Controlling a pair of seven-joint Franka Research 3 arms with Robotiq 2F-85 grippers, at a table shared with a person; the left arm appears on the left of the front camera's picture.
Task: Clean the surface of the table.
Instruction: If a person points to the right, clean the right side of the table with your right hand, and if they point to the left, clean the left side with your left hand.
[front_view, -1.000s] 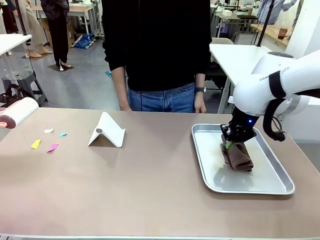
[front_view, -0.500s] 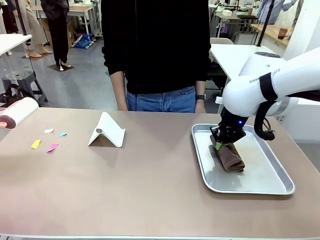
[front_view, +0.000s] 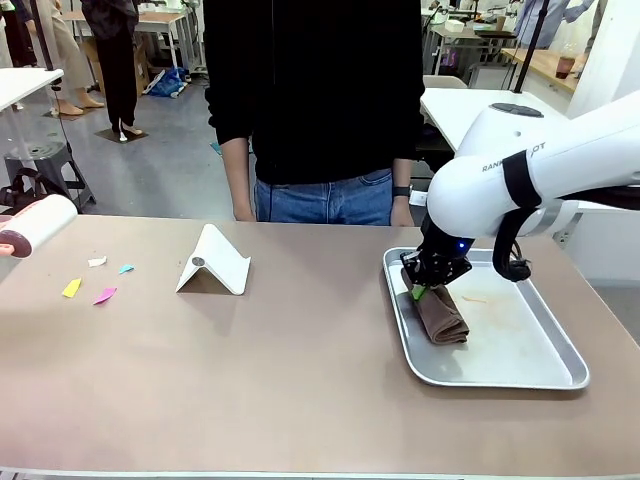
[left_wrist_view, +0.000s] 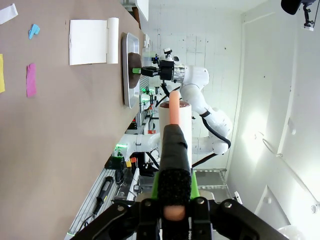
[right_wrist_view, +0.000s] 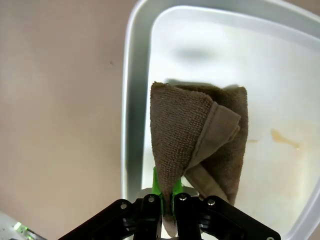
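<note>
The taupe-brown table (front_view: 300, 380) carries a silver tray (front_view: 560, 375) at its right. My right gripper (front_view: 425, 287) is shut on a folded brown towel (front_view: 442, 316), which hangs down onto the tray's left part. The right wrist view shows the towel (right_wrist_view: 192, 135) pinched between the green pads (right_wrist_view: 157, 187) beside the tray's rim (right_wrist_view: 129, 100). My left gripper (left_wrist_view: 174, 131) is shut on the pink handle of a white lint roller (left_wrist_view: 175, 117). That roller (front_view: 40, 224) hangs above the table's left edge.
Small paper scraps lie at the left: yellow (front_view: 72, 288), pink (front_view: 105, 295), white (front_view: 97, 261) and blue (front_view: 125, 268). A white folded stand (front_view: 213, 262) sits left of centre. A person in black stands at the far edge. An orange smear (right_wrist_view: 285, 140) marks the tray.
My right gripper has dragged the towel leftward across the tray. The roller and the scraps have stayed put.
</note>
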